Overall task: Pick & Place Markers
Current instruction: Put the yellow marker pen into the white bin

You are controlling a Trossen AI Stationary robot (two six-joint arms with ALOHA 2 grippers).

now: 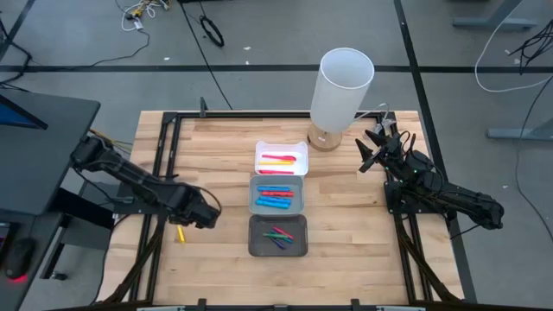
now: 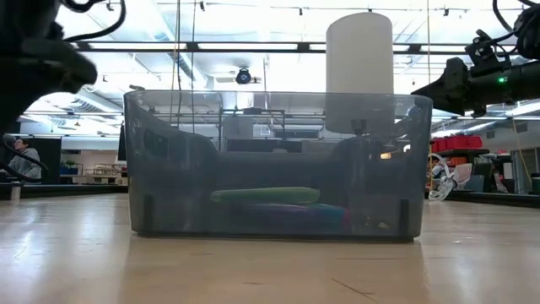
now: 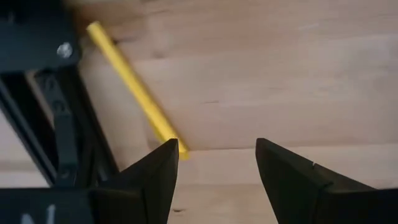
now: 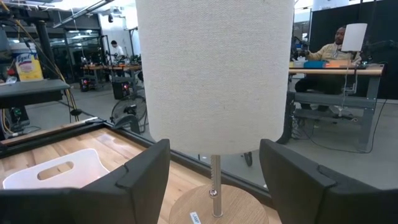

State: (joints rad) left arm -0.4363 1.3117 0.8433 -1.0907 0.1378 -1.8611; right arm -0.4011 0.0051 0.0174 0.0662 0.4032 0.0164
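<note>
Yellow marker (image 3: 137, 93) lies alone on the bare wood near the table's left edge, just beside the left gripper (image 3: 214, 163), whose fingers stand apart and empty. One fingertip sits at the marker's near end rather than astride it. To grip well, I judge the gripper should shift sideways until the marker lies between both fingers, then descend and close across its middle. Right gripper (image 1: 373, 149), fingers apart, waits by the lamp (image 1: 342, 91). Other markers fill three trays (image 1: 299, 195).

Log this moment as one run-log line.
left gripper: open, above yellow marker on table | right gripper: open, idle facing lamp | trays: hold sorted markers
</note>
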